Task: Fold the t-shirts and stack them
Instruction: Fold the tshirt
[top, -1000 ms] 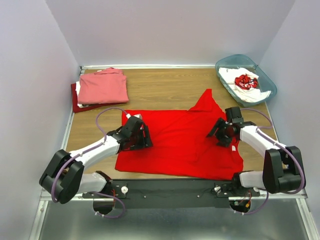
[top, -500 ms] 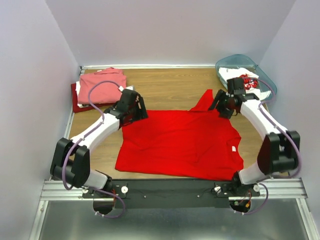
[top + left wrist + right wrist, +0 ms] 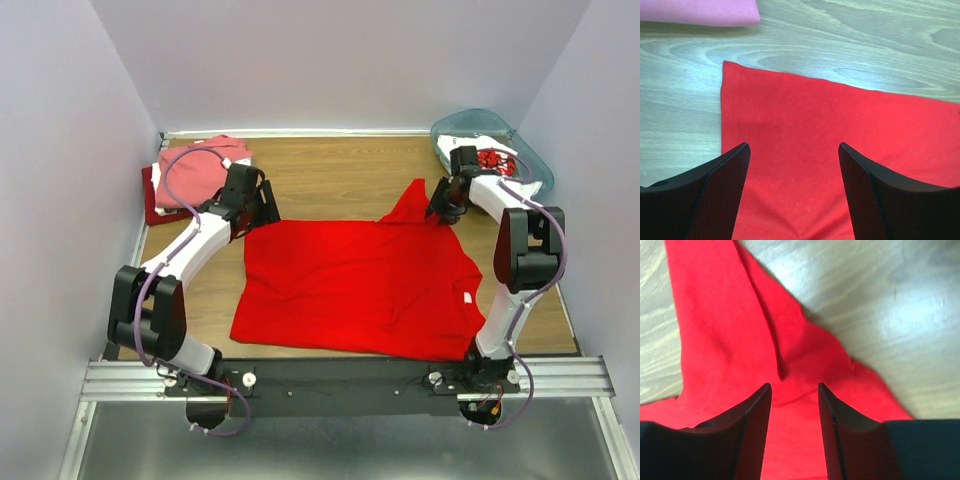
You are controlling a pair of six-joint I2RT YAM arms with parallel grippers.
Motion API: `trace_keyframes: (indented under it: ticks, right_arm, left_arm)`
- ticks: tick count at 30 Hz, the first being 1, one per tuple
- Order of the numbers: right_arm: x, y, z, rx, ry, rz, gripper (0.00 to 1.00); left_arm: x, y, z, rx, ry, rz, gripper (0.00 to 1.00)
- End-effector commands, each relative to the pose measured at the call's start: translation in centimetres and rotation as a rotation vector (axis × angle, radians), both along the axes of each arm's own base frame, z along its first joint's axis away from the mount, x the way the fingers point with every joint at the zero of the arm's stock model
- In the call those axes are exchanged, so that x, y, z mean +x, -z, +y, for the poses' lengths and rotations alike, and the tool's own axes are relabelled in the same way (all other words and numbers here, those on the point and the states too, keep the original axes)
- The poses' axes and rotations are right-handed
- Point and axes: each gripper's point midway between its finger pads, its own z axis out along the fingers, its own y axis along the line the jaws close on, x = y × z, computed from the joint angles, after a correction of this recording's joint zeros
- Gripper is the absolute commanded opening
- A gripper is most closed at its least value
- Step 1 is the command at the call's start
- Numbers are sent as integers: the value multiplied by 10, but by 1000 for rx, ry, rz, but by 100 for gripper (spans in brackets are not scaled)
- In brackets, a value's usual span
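Observation:
A bright red t-shirt [image 3: 360,285] lies spread on the wooden table, one sleeve [image 3: 415,205] pointing to the far right. My left gripper [image 3: 262,213] hovers open over its far left corner [image 3: 790,120]. My right gripper [image 3: 437,212] is open above the base of that sleeve [image 3: 740,330], jaws apart with red cloth showing between them. A folded salmon-pink shirt [image 3: 195,170] lies on a darker red one [image 3: 150,200] at the far left. A white shirt with red print [image 3: 495,162] sits in the bin.
A translucent teal bin [image 3: 530,155] stands at the far right corner. Grey walls close in the table on three sides. A metal rail [image 3: 330,375] runs along the near edge. Bare wood [image 3: 330,170] lies between the stack and the bin.
Both arms have moved from the shirt's sides to its far corners. The left gripper moved to the far left corner, the right one to the far right sleeve. The shirt stayed put.

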Motion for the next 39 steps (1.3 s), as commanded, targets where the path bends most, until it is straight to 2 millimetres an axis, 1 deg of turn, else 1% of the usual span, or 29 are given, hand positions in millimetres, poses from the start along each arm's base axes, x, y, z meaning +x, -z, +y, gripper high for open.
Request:
trace_keyframes:
  ticks: [1, 2, 5, 8, 13, 19, 25, 28, 32, 37, 39]
  right_arm:
    - [20, 3, 3, 10, -34, -41, 47]
    - [21, 10, 4, 14, -36, -33, 45]
    - [22, 21, 8, 35, -41, -20, 43]
    - [22, 24, 10, 49, -41, -22, 42]
    - [24, 25, 10, 51, -45, -30, 42]
    - [30, 22, 20, 94, -58, -41, 39]
    - [32, 21, 25, 122, -58, -42, 38]
    - [28, 25, 27, 135, -60, -29, 36]
    - [24, 20, 25, 116, -52, -35, 36]
    - [21, 23, 26, 122, -61, -27, 35]
    - [18, 23, 27, 127, -58, -22, 34]
  left_arm:
    - [9, -2, 5, 26, -3, -8, 79]
    - [10, 1, 5, 28, -1, 0, 79]
    - [12, 4, 2, 22, 18, 7, 79]
    - [12, 6, 0, 16, 25, 13, 79]
    - [15, 3, 0, 15, 23, 7, 79]
    - [16, 12, 1, 24, 23, 27, 79]
    - [19, 13, 1, 23, 22, 31, 79]
    - [21, 14, 1, 25, 21, 34, 79]
    - [22, 11, 3, 24, 17, 26, 79]
    - [21, 17, 2, 22, 21, 42, 79]
    - [21, 17, 2, 22, 21, 41, 79]
